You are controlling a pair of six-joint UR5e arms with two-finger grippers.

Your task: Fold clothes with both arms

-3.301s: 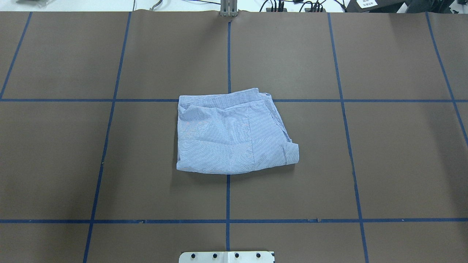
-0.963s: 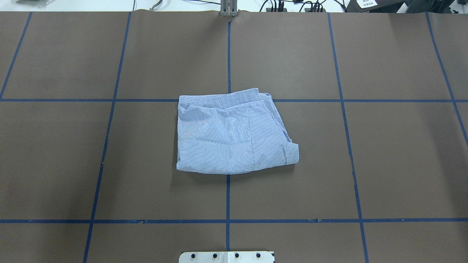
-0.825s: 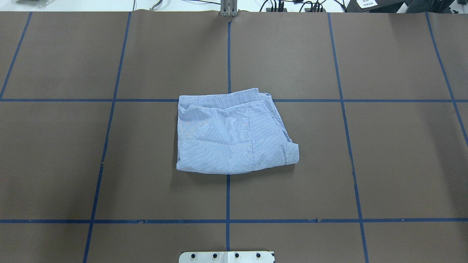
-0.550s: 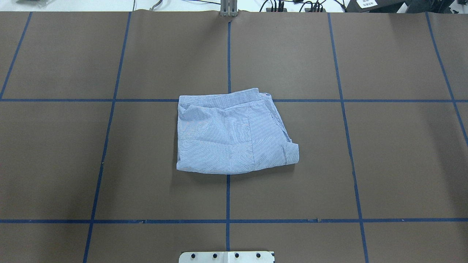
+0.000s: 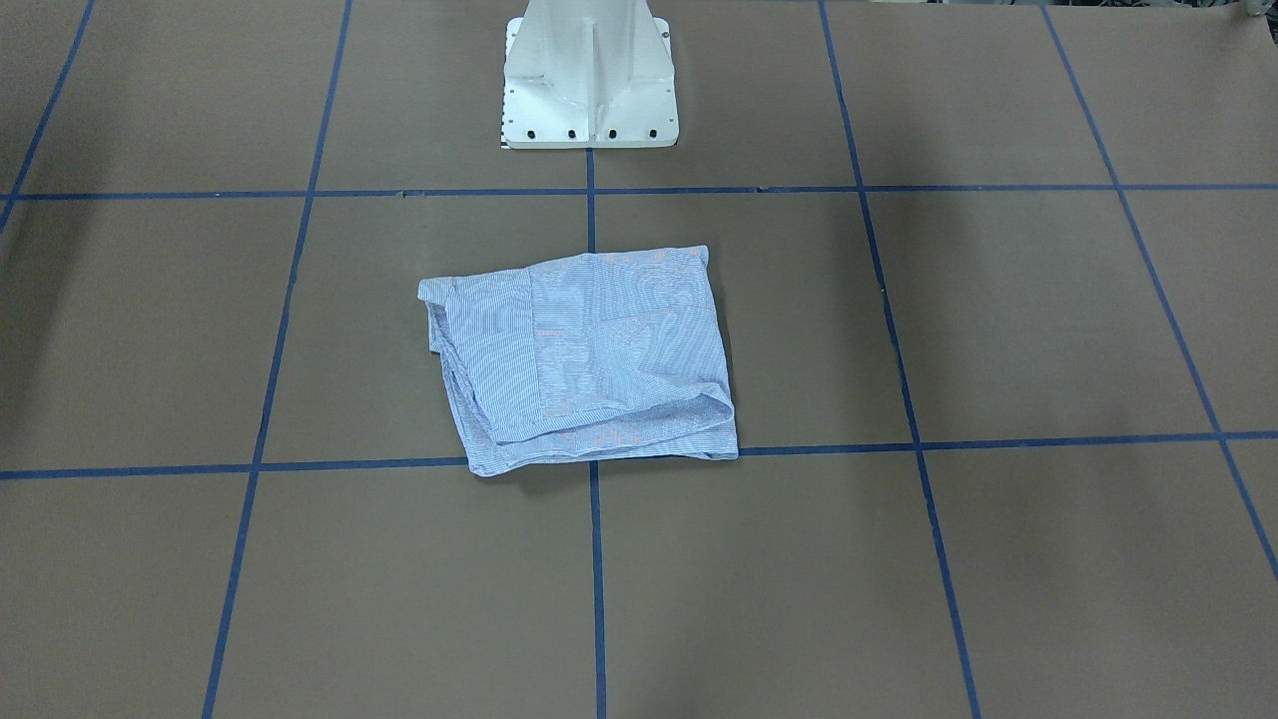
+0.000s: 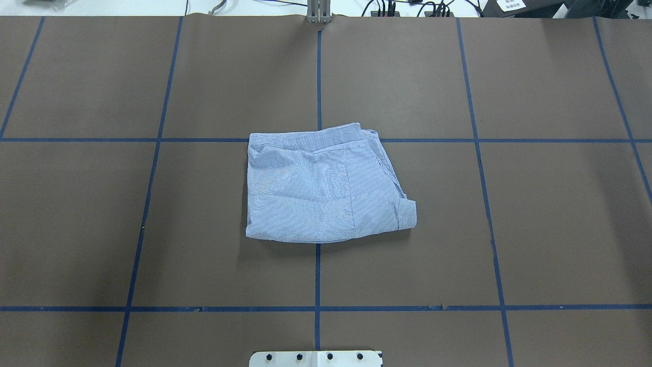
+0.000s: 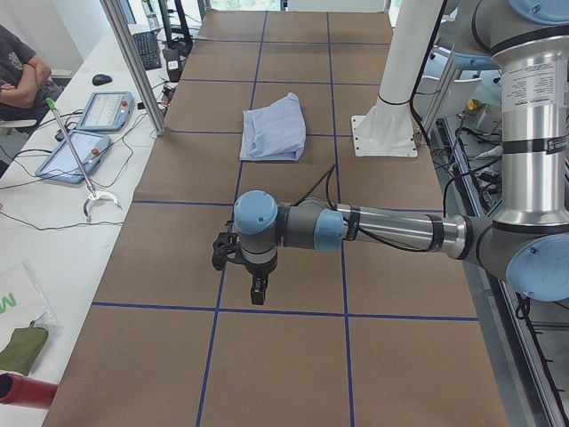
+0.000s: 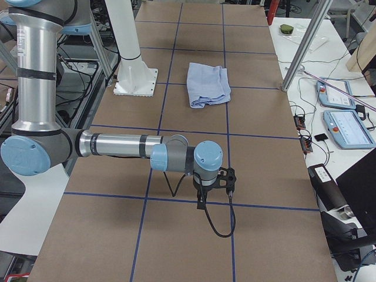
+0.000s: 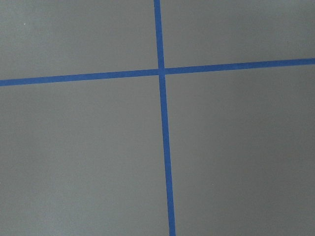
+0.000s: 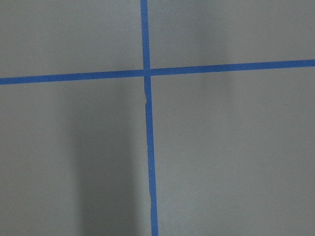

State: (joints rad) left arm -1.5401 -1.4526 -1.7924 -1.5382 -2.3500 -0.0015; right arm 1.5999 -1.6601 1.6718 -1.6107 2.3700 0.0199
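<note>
Seemingly done folding shirt (image 6: 326,186); next, at most tidy edges. Cannot tell finger state of left gripper (image 7: 258,298) or right gripper (image 8: 201,204), both well apart from shirt.

Overhead and front cameras face each other, sharing the shirt (image 6: 326,188); side cameras look along the table (image 7: 284,356) from its ends; wrist cameras stare close down at tape (image 9: 165,147).
</note>
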